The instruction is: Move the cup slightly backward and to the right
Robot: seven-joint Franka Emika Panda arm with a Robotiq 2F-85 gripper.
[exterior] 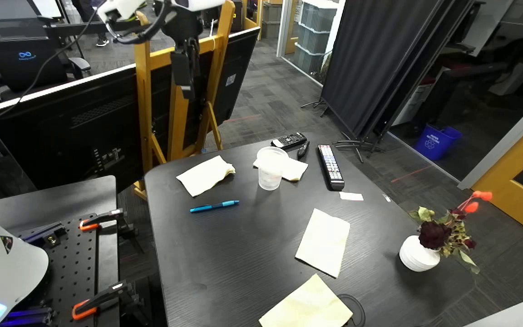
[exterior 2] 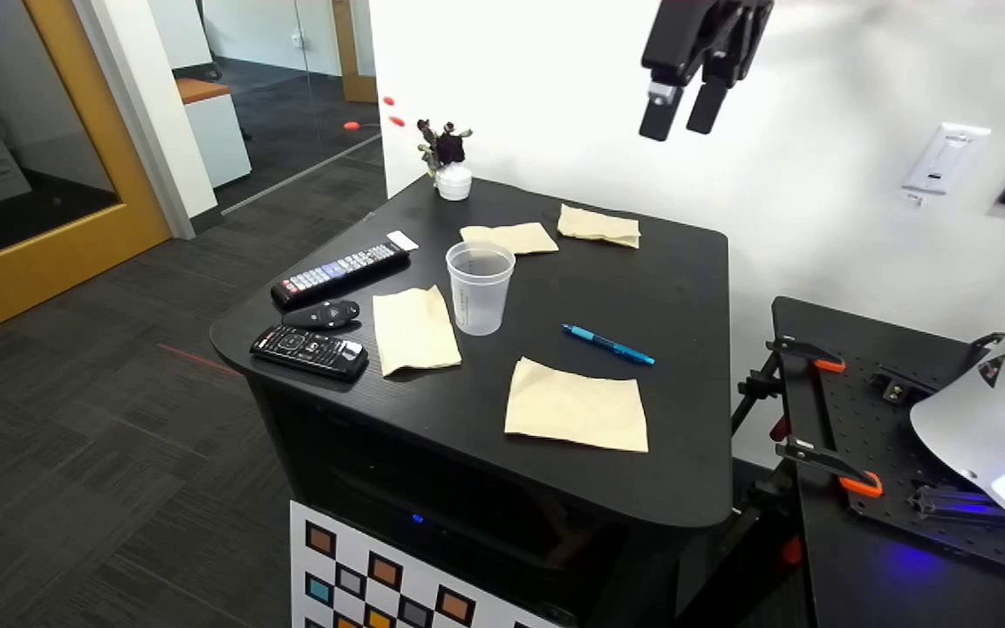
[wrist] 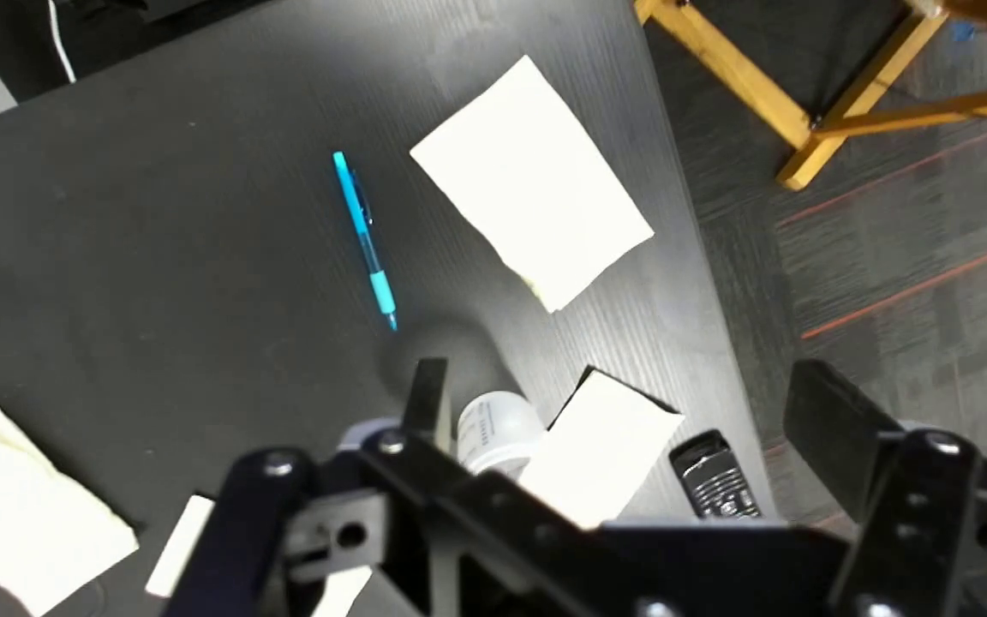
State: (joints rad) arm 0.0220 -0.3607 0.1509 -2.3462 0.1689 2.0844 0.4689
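The cup is small, translucent and whitish. It stands upright on the dark table, beside a cream paper sheet, in both exterior views (exterior: 270, 175) (exterior 2: 479, 296). In the wrist view the cup (wrist: 492, 424) is partly hidden behind the left-hand finger and linkage. My gripper (exterior 2: 680, 122) is open and empty, raised high above the table and apart from the cup. In an exterior view the gripper (exterior: 188, 88) hangs in front of the wooden easel. In the wrist view its fingers (wrist: 618, 386) are spread wide with nothing held between them.
The table (exterior: 225, 254) carries several paper sheets (exterior: 204, 175), a blue pen (exterior: 214, 206), a long remote (exterior: 330, 167), two smaller black remotes (exterior 2: 311, 351) (exterior 2: 321, 314), a white card (exterior: 351, 196), and a white pot (exterior: 418, 255) with flowers. A wooden easel (exterior: 142, 104) stands behind.
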